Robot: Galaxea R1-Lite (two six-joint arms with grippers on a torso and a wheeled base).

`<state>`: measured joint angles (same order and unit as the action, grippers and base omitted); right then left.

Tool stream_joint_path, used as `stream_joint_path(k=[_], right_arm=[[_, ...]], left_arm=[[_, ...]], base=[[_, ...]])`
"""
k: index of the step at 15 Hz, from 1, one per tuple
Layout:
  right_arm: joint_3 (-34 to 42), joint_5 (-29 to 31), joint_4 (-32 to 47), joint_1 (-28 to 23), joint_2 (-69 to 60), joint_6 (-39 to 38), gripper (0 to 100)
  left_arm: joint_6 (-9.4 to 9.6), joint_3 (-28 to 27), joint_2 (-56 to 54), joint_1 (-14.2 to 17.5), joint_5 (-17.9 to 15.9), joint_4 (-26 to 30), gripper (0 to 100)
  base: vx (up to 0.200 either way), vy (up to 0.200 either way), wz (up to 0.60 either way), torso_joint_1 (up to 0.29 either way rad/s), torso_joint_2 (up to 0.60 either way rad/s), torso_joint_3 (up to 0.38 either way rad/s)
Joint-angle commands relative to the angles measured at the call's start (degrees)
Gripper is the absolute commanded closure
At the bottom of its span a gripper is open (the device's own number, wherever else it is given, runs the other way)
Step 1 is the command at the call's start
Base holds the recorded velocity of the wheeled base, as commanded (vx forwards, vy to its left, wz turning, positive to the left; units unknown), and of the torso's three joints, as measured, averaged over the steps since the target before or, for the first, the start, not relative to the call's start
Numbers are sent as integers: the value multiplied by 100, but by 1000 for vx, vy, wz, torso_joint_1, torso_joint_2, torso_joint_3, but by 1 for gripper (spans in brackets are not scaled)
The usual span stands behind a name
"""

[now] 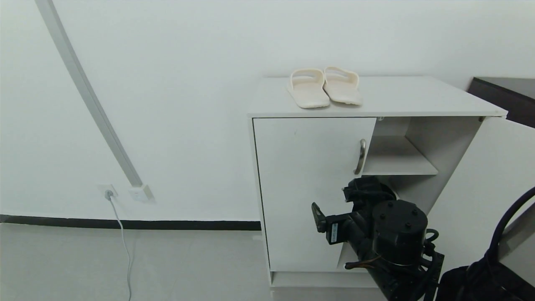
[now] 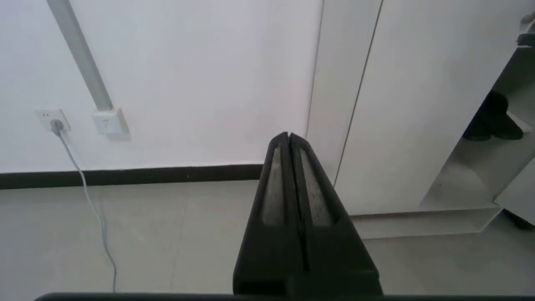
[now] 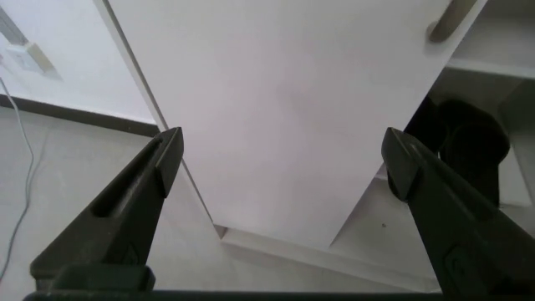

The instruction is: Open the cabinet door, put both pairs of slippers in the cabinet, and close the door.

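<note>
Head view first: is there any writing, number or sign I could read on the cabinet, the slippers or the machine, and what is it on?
No text is readable in any of the views.
White sticker on the right arm: dark print, too small to read.
Cabinet: no print seen.
Pale slippers on top of the cabinet: no print seen.
Wall socket: no marking that can be made out.

The right arm (image 1: 399, 228) covers most of the cabinet's (image 1: 397, 98) lower compartment in the head view, hiding what lies inside. In the right wrist view, dark slippers (image 3: 468, 138) sit in that compartment, partly hidden behind the closed door (image 3: 284, 109). The shoes are too dark to tell apart. The open door (image 1: 489, 188) runs off the right edge. The handle (image 3: 456, 18) is cut off by the wrist picture's edge.
</note>
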<state>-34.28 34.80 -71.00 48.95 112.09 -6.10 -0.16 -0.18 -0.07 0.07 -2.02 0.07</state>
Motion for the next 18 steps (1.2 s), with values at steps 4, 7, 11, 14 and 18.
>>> stream_joint_path(k=[4,7,11,14,18], right_arm=[[0,0,-11,1,23,-6,0],[0,0,-2,10,23,3,0],[0,0,-2,10,23,3,0],[0,0,-2,10,50,3,0],[27,-9,-19,10,50,3,0]], left_arm=[[-2,1,7,1,0,1,100],[-2,1,7,1,-9,1,100],[-2,1,7,1,-9,-7,100],[-2,1,7,1,-9,1,100],[-2,1,7,1,-9,1,100]], base=[[0,0,0,163,-474,-319],[0,0,0,183,-497,-312],[0,0,0,210,-522,-312],[0,0,0,230,-548,-321],[0,0,0,253,-587,-332]])
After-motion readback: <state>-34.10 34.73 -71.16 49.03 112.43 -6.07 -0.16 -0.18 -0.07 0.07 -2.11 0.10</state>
